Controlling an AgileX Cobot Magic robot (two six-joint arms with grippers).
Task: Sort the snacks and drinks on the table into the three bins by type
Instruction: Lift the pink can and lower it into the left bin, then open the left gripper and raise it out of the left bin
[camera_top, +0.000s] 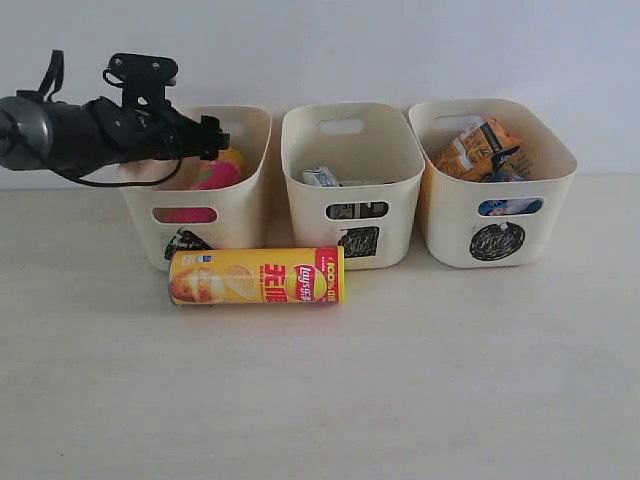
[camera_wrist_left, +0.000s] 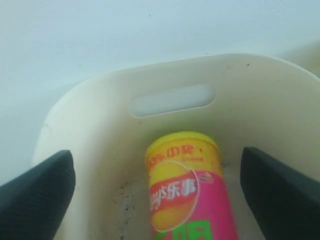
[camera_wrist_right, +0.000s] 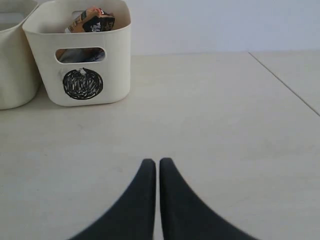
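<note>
Pale wood-grain table (camera_top: 400, 400) fills the near half of the exterior view, bare from the near edge right up to the yellow tube (camera_top: 256, 276), so there's plenty of room to move along the front. That tube lies on its side, lengthwise along the bench, left of centre. It sits just in front of the left bin (camera_top: 245, 190) and the middle bin (camera_top: 300, 195); whether it touches their walls I can't tell. It hides part of the left bin's scribble.

Behind it the three bins stand in a row along the far edge, against the white wall. The right bin (camera_top: 450, 220) sits toward the far right corner, with open wood beside it. An orange bag (camera_top: 475, 148) pokes over its rim, and a pale carton (camera_top: 322, 177) shows inside the middle bin.

Now the left gripper (camera_top: 212, 137): it hangs over the left bin's rim, its arm coming in from the left edge. The left wrist view adds what the exterior view can't show. The jaws are spread wide with nothing between them, and below them the pink tube (camera_wrist_left: 187, 200) lies inside the bin, clear of both fingers, its yellow lid toward the slotted wall. The yellow tube is outside that bin, lower down on the near side of it.

The right gripper (camera_wrist_right: 157, 162) doesn't appear in the exterior view at all. Its own wrist view has the fingers pressed together, gripping nothing, well above bare table. The circle-marked right bin is well ahead of it. A straight line crosses the surface off to one side, and I can't tell if it's a seam or an edge.
</note>
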